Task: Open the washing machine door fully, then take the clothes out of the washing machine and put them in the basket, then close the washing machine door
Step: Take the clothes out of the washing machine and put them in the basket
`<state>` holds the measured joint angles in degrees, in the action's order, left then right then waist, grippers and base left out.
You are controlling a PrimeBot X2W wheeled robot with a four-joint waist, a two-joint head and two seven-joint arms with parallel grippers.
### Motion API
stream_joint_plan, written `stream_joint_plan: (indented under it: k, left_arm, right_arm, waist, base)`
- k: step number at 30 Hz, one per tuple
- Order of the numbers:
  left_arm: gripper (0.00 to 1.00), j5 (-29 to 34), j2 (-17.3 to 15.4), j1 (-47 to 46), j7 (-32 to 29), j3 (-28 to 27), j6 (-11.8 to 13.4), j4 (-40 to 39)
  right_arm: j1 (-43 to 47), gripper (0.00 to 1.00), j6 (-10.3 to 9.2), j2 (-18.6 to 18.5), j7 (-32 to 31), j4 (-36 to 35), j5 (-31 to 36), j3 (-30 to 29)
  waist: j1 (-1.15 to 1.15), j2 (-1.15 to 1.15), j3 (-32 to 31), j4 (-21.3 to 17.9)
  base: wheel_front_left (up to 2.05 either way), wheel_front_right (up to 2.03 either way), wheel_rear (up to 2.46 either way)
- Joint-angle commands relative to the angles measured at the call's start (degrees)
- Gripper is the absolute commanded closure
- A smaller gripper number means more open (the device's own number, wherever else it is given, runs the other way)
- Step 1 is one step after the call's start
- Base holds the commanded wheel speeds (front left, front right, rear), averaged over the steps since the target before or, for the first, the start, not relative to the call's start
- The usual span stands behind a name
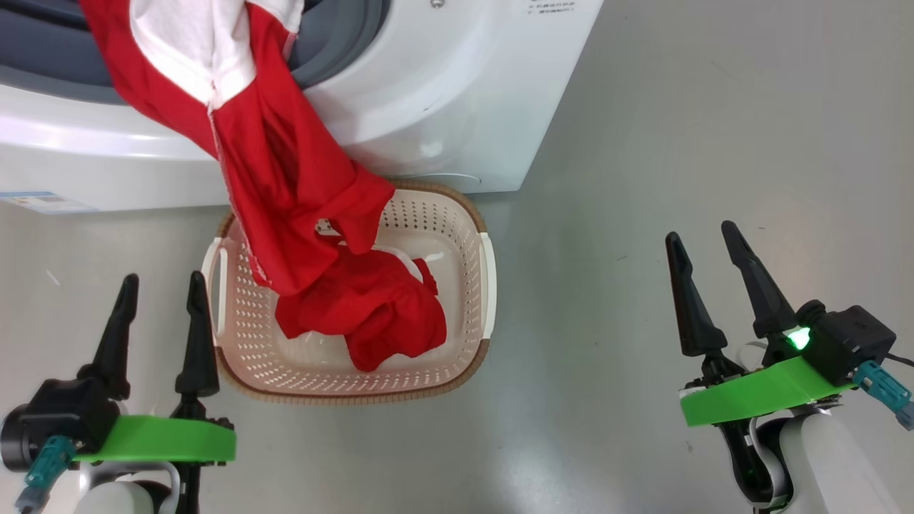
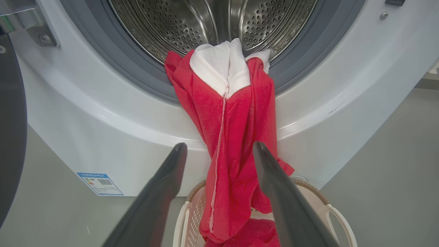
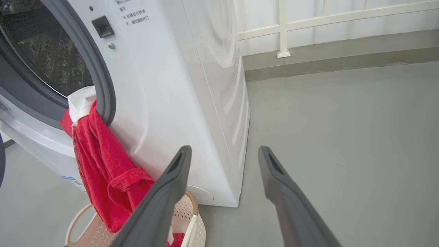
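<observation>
The door (image 2: 10,130) stands swung aside at 9 o'clock of the opening, leaving the drum (image 2: 164,27) accessible. The left gripper (image 1: 163,278) sits at 8 o'clock of the basket (image 1: 457,221), just beside its rim, fingers spread and holding nothing, aimed at the hanging fabric. The clothes (image 1: 285,178) drape over the gasket (image 2: 137,79) at 6 o'clock of the opening: the white-panelled upper end lies in the drum mouth, the lower end hangs down over the basket. The basket is set at the foot of the washer (image 1: 443,93), below the opening, so fabric drops straight in. The right gripper (image 1: 700,230) waits at 3 o'clock, well apart over floor (image 1: 607,321), spread and empty. Transfer appears partial; the upper end likely needs freeing before the door can close.
</observation>
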<state>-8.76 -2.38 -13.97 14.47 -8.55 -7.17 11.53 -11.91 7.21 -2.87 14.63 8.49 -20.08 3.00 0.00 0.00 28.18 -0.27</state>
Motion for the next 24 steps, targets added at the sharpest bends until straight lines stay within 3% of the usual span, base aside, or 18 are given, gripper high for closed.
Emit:
stream_joint_plan:
  k: [1, 12, 24]
  left_arm:
    - [0.0, -0.3, -0.8, 1.5, 0.5, -1.9, -0.3, -1.6]
    - [0.0, 0.0, -1.3, -2.9, 0.5, 0.5, -0.3, 0.8]
    - [0.0, 0.9, -4.6, -20.3, 0.5, 3.3, -0.3, 12.1]
  right_arm:
    - [1.0, 0.0, 0.28, 0.0, 0.4, -1.1, 0.5, 1.5]
    - [0.8, 0.0, 0.28, 0.0, 0.4, -1.3, 0.3, 1.4]
    - [-1.3, 0.0, 0.28, 0.0, 0.4, -1.7, -0.5, 1.9]
  waist:
    - [0.0, 0.0, -0.1, -0.1]
    - [0.0, 0.0, 0.5, 0.3]
    - [0.0, 0.0, 3.6, 0.0]
  base:
    - [0.0, 0.0, 0.0]
    - [0.0, 0.0, 0.0]
    - [0.0, 0.0, 0.0]
